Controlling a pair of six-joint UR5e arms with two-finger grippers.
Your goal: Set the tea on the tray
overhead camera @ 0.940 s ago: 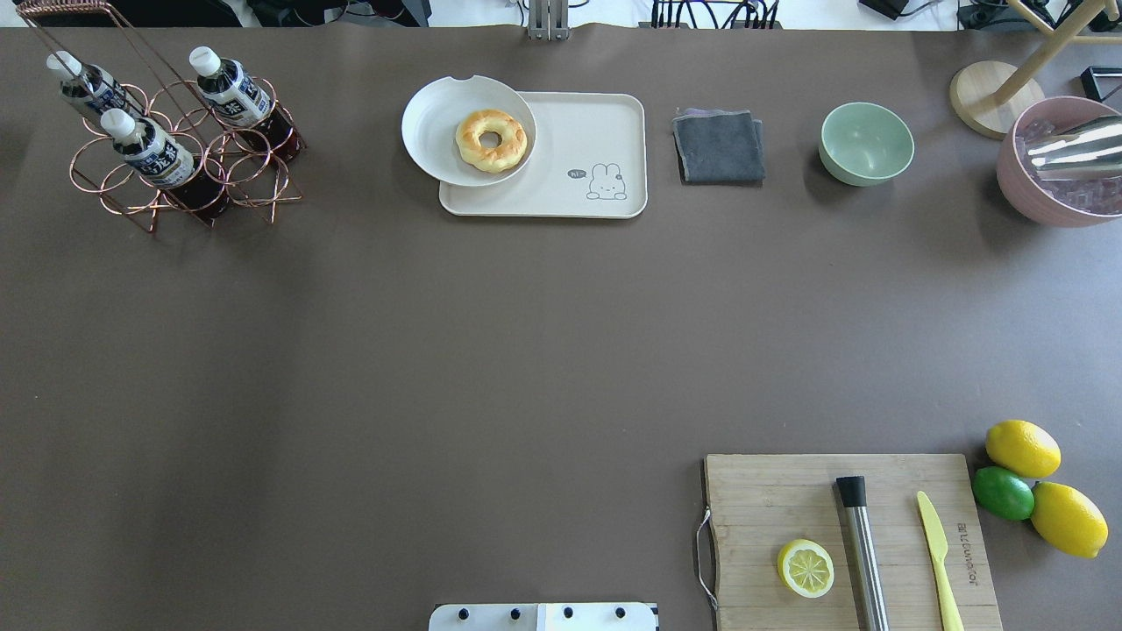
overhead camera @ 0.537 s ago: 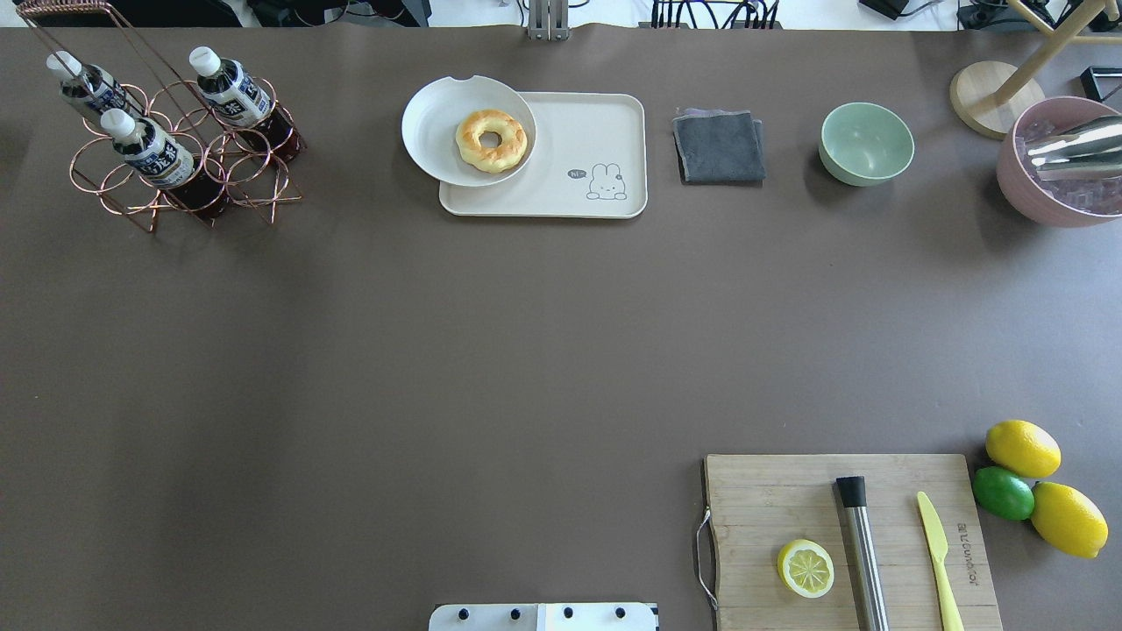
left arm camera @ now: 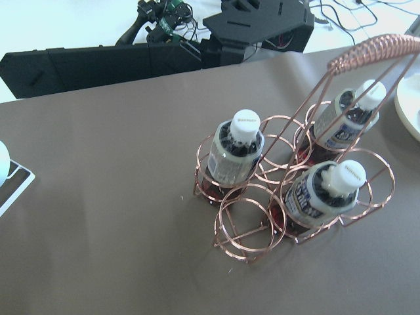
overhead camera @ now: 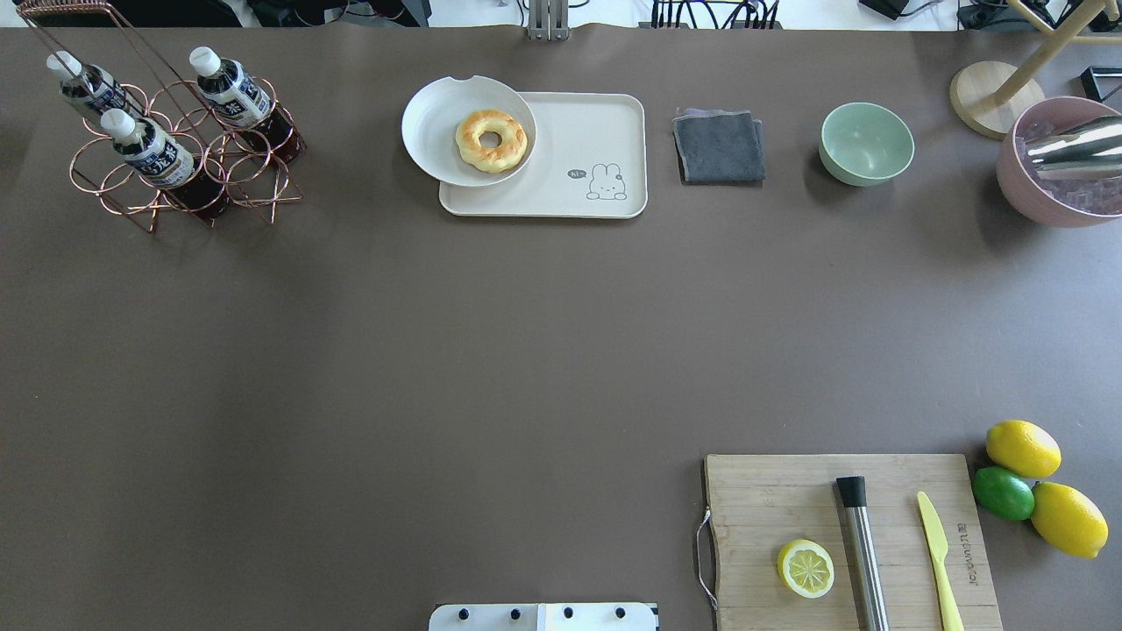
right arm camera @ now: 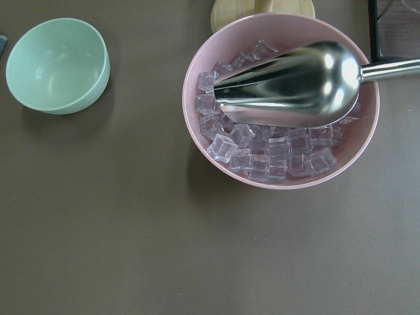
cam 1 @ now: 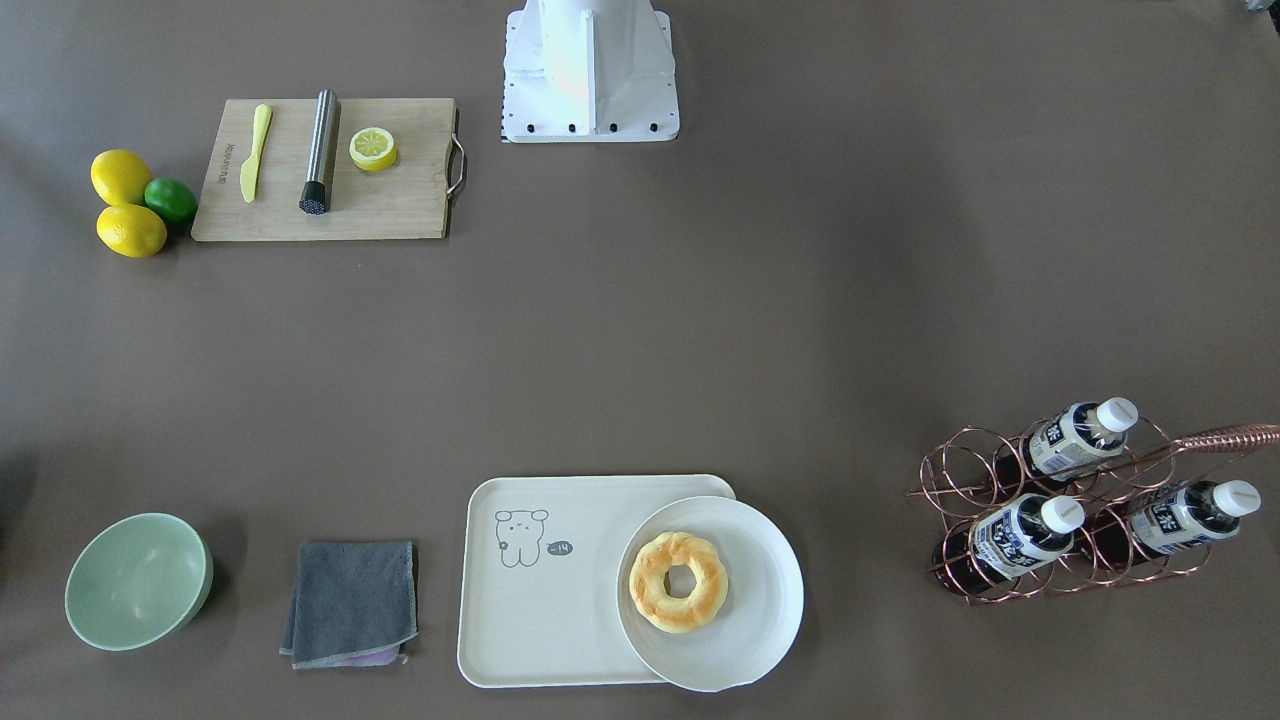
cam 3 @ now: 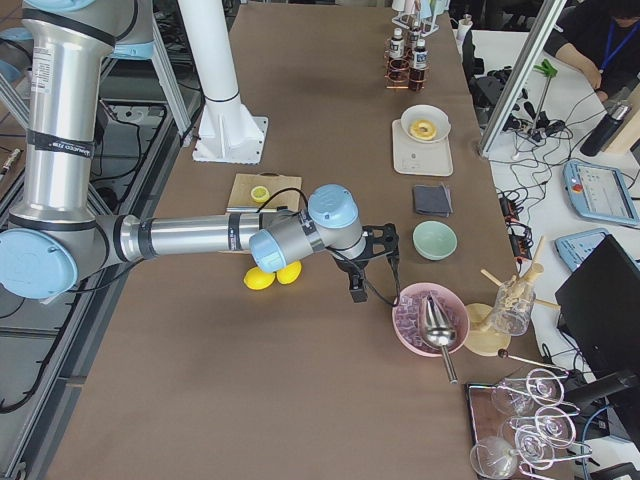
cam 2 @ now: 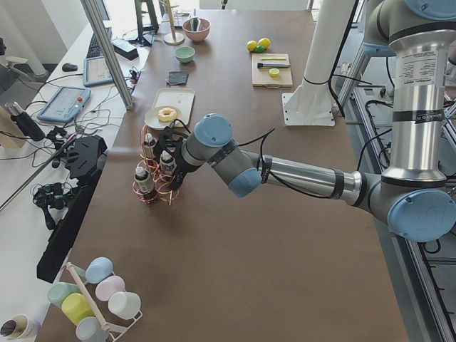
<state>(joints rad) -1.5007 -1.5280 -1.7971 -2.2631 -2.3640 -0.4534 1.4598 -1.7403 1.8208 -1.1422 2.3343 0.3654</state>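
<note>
Three alike tea bottles, with white caps and dark liquid, stand in a copper wire rack [overhead camera: 188, 166] at the far left of the table: one [overhead camera: 232, 92], one [overhead camera: 153, 153] and one [overhead camera: 88, 88]. They also show in the left wrist view [left arm camera: 239, 154]. The cream tray [overhead camera: 605, 123] with a line-drawn rabbit lies at the far middle. My left gripper [cam 2: 171, 174] shows only in the exterior left view, close beside the rack. My right gripper [cam 3: 375, 265] shows in the exterior right view, near the pink bowl. Both are open.
A white plate [overhead camera: 434, 131] with a doughnut [overhead camera: 491, 138] overlaps the tray's left end. A grey cloth [overhead camera: 719, 145], green bowl [overhead camera: 866, 142] and pink ice bowl [overhead camera: 1034, 197] with a metal scoop stand to its right. A cutting board [overhead camera: 771, 491] lies near right.
</note>
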